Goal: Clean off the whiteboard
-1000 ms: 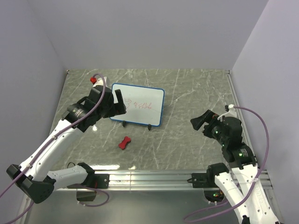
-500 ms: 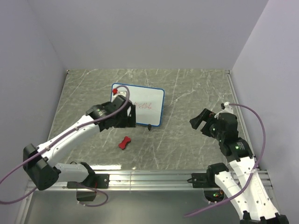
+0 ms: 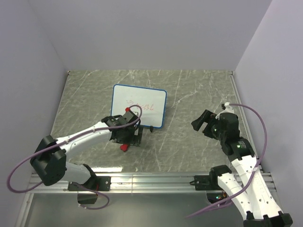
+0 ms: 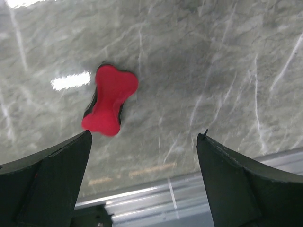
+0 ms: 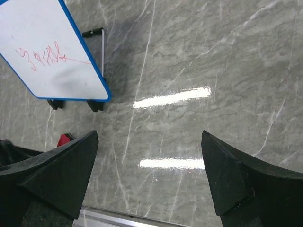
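Jaws wide apart on left gripper [image 3: 134,138], nothing clamped. Sits lower centre-left of top view, low over red eraser [image 3: 124,147], with only a sliver of red showing past the black body. Left wrist view: eraser [image 4: 110,100] upper left of frame, bow-shaped, flat on grey marbled bench [image 4: 213,71]. Lower end close to tip of left-hand finger [image 4: 47,182]; contact unclear. Right-hand finger well apart from it, over bare bench between.

Jaws wide apart on right gripper [image 3: 203,122] too, empty. Right of centre in top view, above bench, well apart from whiteboard [image 3: 140,101].

Whiteboard just above centre of top view, blue frame, propped tilted on black feet. Red scribbles [image 3: 146,108] across the middle, unerased. Lower left corner hidden behind left arm. Eraser just below its near edge in frame, apart from it.

Right wrist view: whiteboard [image 5: 52,61] upper left of frame, scribbles [image 5: 42,57] clear. Two feet [image 5: 96,105] on bench at its lower edge, thin wire prop [image 5: 102,45] along its right side. Bare bench with light glare filling the rest between the two fingers.
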Motion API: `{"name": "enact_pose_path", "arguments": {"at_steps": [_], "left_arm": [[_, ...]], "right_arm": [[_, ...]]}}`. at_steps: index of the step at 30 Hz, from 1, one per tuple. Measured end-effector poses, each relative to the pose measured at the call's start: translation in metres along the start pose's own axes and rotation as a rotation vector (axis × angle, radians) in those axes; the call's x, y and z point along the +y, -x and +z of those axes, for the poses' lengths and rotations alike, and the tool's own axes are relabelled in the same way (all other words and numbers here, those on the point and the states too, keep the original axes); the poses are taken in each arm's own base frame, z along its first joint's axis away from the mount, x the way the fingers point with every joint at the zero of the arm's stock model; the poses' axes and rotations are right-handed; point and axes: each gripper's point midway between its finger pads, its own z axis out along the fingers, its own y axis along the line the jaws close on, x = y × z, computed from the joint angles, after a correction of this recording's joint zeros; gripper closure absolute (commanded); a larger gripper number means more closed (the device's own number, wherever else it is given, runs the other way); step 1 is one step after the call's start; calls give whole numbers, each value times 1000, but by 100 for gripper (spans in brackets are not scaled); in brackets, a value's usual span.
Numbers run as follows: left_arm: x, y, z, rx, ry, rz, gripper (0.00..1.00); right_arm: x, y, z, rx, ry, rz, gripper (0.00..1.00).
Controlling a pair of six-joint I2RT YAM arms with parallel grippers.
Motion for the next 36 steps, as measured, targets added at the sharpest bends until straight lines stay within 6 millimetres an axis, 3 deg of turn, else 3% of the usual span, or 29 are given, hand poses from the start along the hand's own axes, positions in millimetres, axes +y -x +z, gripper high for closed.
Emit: {"name": "enact_pose_path", "arguments": {"at_steps": [7,16,18,25,30,33,36], "left_arm": [[5,-8,25,16,-19,4,2],[16,12,33,-40,-27,-3,5],[19,12,37,-35,-25,-11,9],[27,0,57,45,3,-12,32],[28,-4,59,62,7,-18,44],[28,-6,60,65,4,-37,59],[27,-7,60,68,2,-45,83]], "right_arm": [[1,-3,2,15,4,-13,4],[4,-8,3,37,13,-31,4],[5,-9,4,43,12,-34,4],[6,-11,5,49,15,-42,4],[6,-11,5,47,14,-46,4],[6,-11,6,47,13,-50,4],[6,-10,7,42,12,-53,4]]}}
